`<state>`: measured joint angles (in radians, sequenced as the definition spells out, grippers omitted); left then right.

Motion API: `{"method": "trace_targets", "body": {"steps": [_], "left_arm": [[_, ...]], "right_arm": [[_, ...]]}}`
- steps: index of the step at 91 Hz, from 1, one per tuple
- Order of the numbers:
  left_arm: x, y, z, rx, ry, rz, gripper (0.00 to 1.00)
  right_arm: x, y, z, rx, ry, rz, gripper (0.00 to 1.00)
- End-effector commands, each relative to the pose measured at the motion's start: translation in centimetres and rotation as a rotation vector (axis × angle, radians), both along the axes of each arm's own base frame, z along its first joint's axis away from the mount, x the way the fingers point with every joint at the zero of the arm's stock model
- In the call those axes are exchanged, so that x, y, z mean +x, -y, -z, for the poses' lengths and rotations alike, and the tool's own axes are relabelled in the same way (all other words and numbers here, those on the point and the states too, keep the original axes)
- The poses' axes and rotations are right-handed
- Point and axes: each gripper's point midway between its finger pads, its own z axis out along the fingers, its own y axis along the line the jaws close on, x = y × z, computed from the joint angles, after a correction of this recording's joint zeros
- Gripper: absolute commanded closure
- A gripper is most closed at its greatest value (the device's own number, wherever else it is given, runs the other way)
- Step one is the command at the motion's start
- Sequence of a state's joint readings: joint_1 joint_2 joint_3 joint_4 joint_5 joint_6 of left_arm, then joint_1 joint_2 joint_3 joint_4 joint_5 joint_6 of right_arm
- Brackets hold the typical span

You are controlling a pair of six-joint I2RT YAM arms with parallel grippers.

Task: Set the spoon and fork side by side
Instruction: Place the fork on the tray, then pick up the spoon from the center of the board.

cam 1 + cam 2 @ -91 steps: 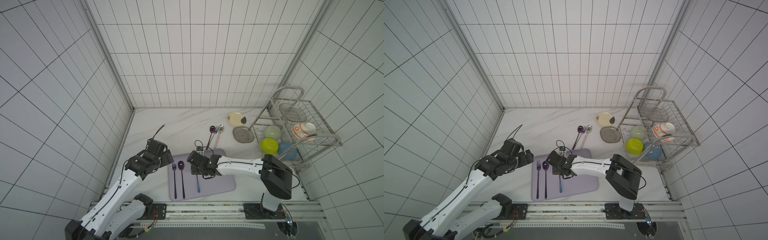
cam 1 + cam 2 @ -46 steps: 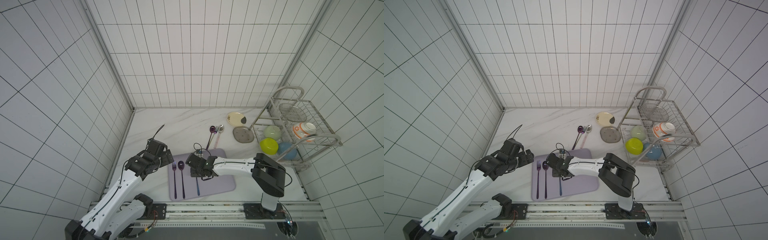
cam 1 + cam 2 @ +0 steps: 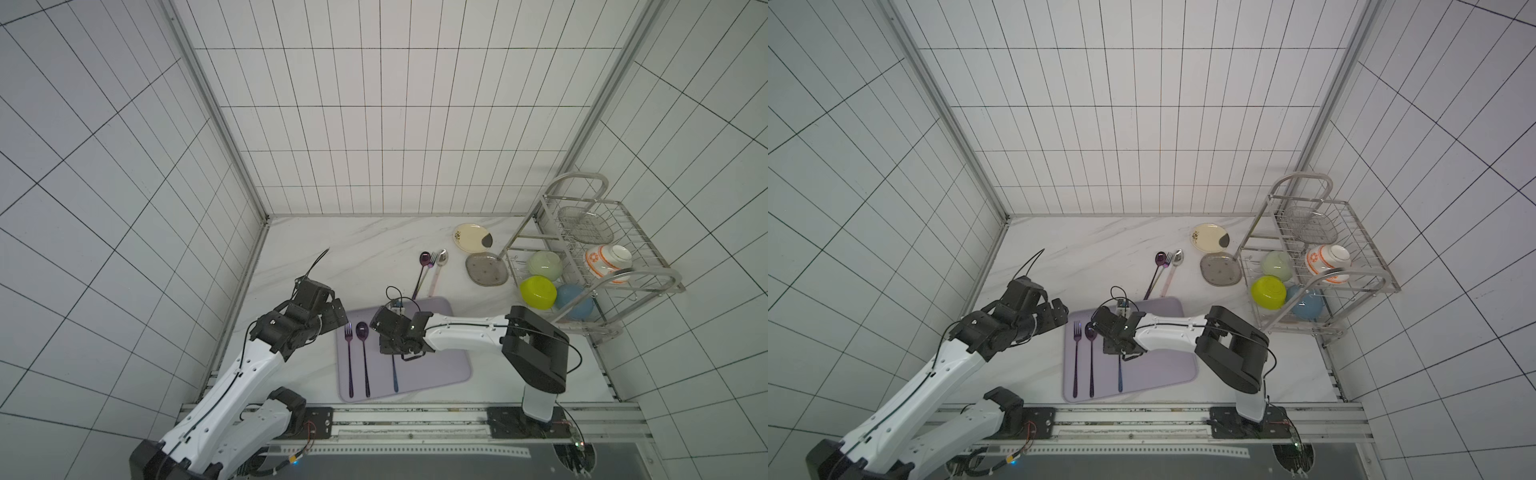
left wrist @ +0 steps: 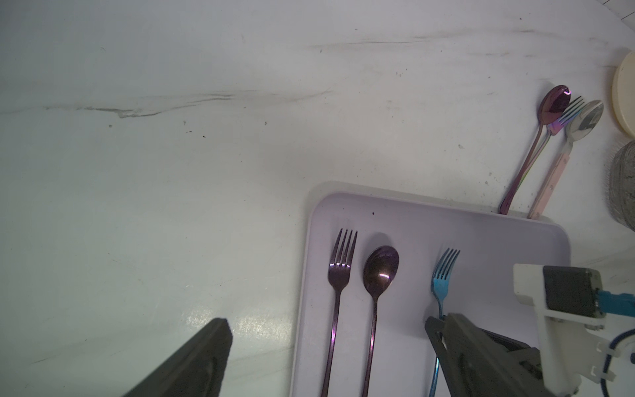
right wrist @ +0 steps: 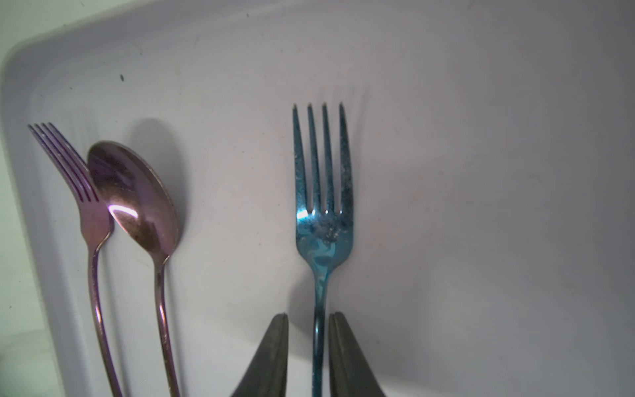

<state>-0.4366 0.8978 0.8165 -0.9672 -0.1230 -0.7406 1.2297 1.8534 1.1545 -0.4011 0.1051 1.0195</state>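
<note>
On the lavender mat [image 3: 432, 365], nearest the robot base, the right end effector [image 5: 308, 347] sits low over the blue fork [image 5: 323, 220]. Its jaws stand slightly apart on either side of the handle, with a thin gap on each side, so it looks to be letting go rather than clamping. The blue fork lies flat on the mat, tines pointing toward the back wall.

Just beside it lie the purple spoon [image 4: 379, 271] and the purple fork [image 4: 340, 264], parallel and close together, also flat on the mat. That pair appears done. The blue fork has no spoon next to it yet, so I judge 1 pairing finished and 1 half laid.

The left end effector [image 3: 328, 313] hovers over the tabletop [image 3: 365, 245] at the mat's edge, jaws wide apart and empty.

Beyond the mat, 3 utensils lie bunched on the tabletop: a purple spoon [image 3: 424, 258], a second fork [image 3: 433, 258] and a silver spoon [image 3: 443, 257] with a pale handle. They overlap, so picking 1 out cleanly may be awkward. Farther back sit a cream plate [image 3: 469, 237] and a grey dish [image 3: 486, 269], and the wire rack [image 3: 623, 245] holds bowls, well clear of the work.
</note>
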Motion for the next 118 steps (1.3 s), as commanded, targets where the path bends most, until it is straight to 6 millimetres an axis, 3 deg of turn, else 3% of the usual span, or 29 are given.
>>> {"method": "trace_targets", "body": {"steps": [1, 12, 22, 35, 48, 65, 77, 100, 118], "left_arm": [[0.1, -0.1, -0.2, 0.0, 0.02, 0.005, 0.02], [0.1, -0.1, -0.2, -0.002, 0.02, 0.006, 0.02], [0.1, 0.3, 0.0, -0.011, 0.011, 0.02, 0.02], [0.1, 1.3, 0.3, -0.038, -0.01, 0.062, 0.02], [0.0, 2.0, 0.8, -0.051, -0.052, 0.095, 0.02], [0.1, 3.2, 1.4, -0.083, -0.089, 0.139, 0.02], [0.1, 3.2, 1.7, -0.079, -0.099, 0.135, 0.02], [0.5, 3.1, 2.3, -0.066, -0.123, 0.109, 0.02], [1.1, 3.2, 2.1, -0.065, -0.114, 0.101, 0.02]], "right_arm": [[0.3, 1.0, -0.5, -0.063, 0.006, -0.022, 0.7], [1.7, 1.9, -3.2, -0.062, 0.051, -0.022, 0.66], [4.6, 3.7, -5.8, -0.023, 0.079, 0.036, 0.64], [10.0, 7.0, -8.0, 0.02, 0.075, 0.158, 0.63], [16.0, 9.7, -8.6, 0.013, 0.068, 0.206, 0.63], [22.5, 11.2, -6.7, 0.002, 0.005, 0.262, 0.66], [25.4, 10.9, -5.3, 0.023, -0.015, 0.264, 0.67], [27.9, 9.2, -3.1, 0.05, -0.044, 0.237, 0.7], [28.1, 9.6, -0.8, -0.007, -0.072, 0.25, 0.73]]}}
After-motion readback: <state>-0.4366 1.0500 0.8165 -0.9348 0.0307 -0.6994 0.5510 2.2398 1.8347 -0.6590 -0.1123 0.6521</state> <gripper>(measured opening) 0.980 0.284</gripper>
